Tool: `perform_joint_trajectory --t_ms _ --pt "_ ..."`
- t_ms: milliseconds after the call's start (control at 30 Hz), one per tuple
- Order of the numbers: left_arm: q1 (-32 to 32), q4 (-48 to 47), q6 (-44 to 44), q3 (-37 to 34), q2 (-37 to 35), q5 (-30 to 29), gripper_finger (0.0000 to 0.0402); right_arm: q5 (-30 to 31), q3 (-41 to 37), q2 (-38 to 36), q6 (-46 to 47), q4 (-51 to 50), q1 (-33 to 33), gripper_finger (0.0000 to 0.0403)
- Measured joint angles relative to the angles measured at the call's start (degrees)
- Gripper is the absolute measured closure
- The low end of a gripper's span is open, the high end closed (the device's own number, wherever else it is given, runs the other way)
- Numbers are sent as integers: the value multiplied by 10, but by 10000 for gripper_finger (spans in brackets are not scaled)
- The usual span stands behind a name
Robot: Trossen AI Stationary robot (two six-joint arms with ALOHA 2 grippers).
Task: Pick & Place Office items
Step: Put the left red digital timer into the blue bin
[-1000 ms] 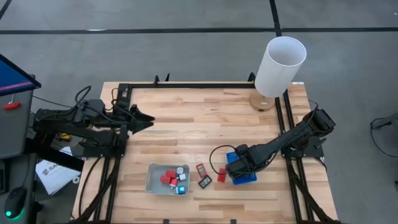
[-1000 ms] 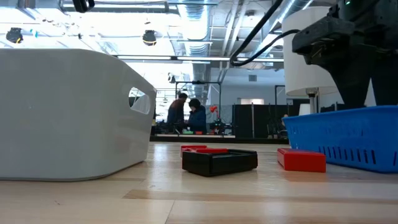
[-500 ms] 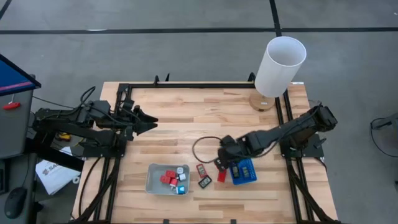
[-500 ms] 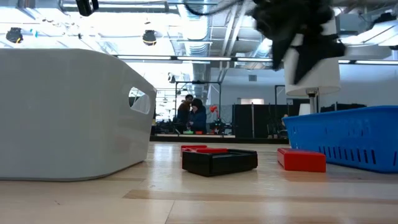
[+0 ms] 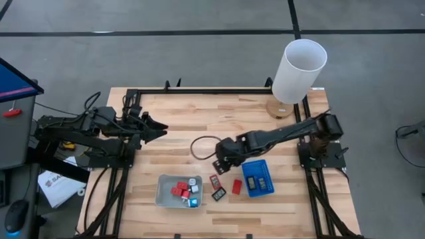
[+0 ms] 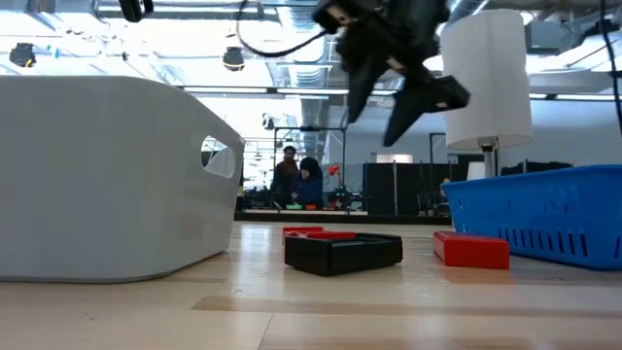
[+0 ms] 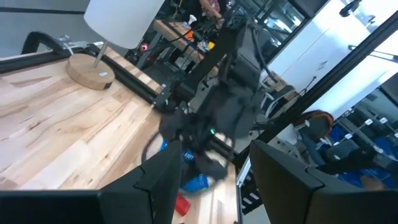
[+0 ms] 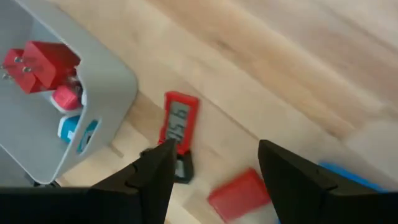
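Note:
Three office items lie loose on the wood between the trays: a red-framed piece with a pale face (image 8: 179, 121), a flat black piece (image 5: 218, 194) and a red block (image 5: 236, 186). More red, white and cyan pieces sit in the grey tray (image 5: 178, 190). My right gripper (image 5: 218, 164) hangs open above the red-framed piece, pointing steeply down, with nothing between its fingers (image 8: 216, 147). My left gripper (image 5: 163, 128) waits open at the table's left, held level and high.
The blue tray (image 5: 257, 178) stands right of the loose pieces and holds dark items. A tall white cylinder (image 5: 299, 70) on a wooden base stands at the far right corner. A black cable loop (image 5: 201, 147) hangs by my right wrist. People show in the room beyond.
My right gripper has swung from over the blue tray toward the table's left, rising a little and rolling about its own line. It now hangs over the loose pieces near the grey tray. The pieces and trays have stayed put.

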Motion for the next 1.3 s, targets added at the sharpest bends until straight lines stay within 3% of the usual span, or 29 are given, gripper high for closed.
perform_joint_trajectory --t_ms 100,267,333,533,1300 --pt "1 -1 2 0 -4 -1 215 -10 54 52 -19 -7 10 183" --pt "6 -3 -1 0 -9 -3 215 4 155 138 -43 -145 20 183" --pt "6 -2 -1 0 -10 -3 215 6 176 158 -45 -155 21 181" --pt "6 -3 -2 0 -9 9 215 -10 183 180 -7 -88 25 170" --pt "6 -17 -3 0 -24 15 215 -32 182 216 64 -46 33 169"
